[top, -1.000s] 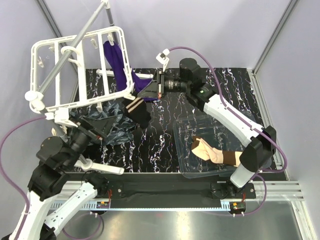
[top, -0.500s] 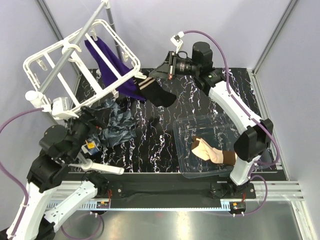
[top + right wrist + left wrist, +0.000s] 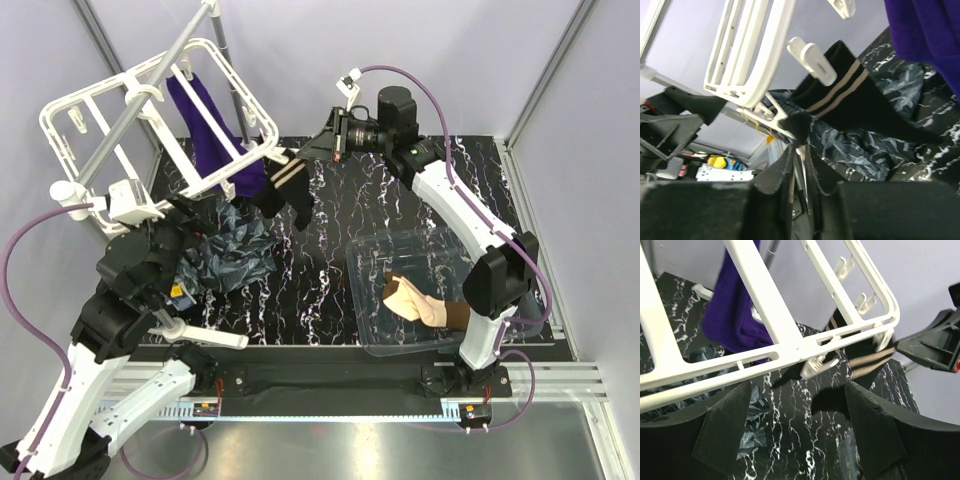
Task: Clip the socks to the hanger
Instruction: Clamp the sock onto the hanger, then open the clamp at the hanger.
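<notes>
Two socks show. One, the black sock (image 3: pixel 867 110), has two beige stripes at its cuff. It hangs from the hanger's (image 3: pixel 767 297) corner nearest the right arm, with the cuff caught in a white clip (image 3: pixel 812 62) on the rim. The other, the peach sock (image 3: pixel 420 305), is brown at the cuff. It lies well apart from the hanger, in a clear bin (image 3: pixel 354 295) on the counter (image 3: pixel 320 290) to the hanger's right.

The hanger is tilted and hooked on a grey pole (image 3: pixel 180 48). A purple cloth (image 3: pixel 735 315) hangs behind its crossbars, beside the black sock.

The right pincer (image 3: pixel 797 147) sits just beside that same corner of the hanger. Its jaws are only a narrow slit apart, with the tips at a corner of the black sock's cuff; whether they pinch it I cannot tell.

The left pincer (image 3: pixel 797 390) is below the hanger's near rim with its jaws wide. In the wrist view the rim crosses above them.

A dark patterned cloth (image 3: pixel 230 255) lies crumpled on the counter under the hanger's near edge.
</notes>
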Robot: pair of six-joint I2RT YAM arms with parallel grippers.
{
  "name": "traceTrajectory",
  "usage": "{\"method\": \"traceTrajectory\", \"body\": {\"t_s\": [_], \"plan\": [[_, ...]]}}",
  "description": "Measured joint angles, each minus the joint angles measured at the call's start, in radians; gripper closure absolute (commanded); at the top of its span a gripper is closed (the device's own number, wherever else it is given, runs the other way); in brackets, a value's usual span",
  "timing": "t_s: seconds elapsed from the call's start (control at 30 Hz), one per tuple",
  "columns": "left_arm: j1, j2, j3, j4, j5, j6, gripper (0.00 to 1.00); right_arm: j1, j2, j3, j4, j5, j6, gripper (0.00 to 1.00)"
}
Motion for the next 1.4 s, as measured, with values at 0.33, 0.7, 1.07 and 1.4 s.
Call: {"method": "traceTrajectory", "body": {"t_s": [0.33, 0.7, 1.07, 1.4], "plan": [[0.0, 0.048, 0.002, 0.047, -0.038, 0.067, 0.2, 0.003, -0.143, -0.148, -0.146, 0.193, -0.137, 0.36], [0.0, 0.05, 0.034, 0.05, -0.018, 0.073, 0.13, 0.401, -0.396, -0.457, 0.163, 0.368, -0.298, 0.25], [0.0, -0.005, 0.116, -0.027, 0.075, -0.025, 0.15, 0.491, -0.076, -0.383, 0.496, 0.452, -0.344, 0.26], [0.0, -0.105, 0.182, -0.086, 0.123, -0.05, 0.15, 0.519, 0.027, -0.36, 0.674, 0.647, -0.506, 0.24]]}}
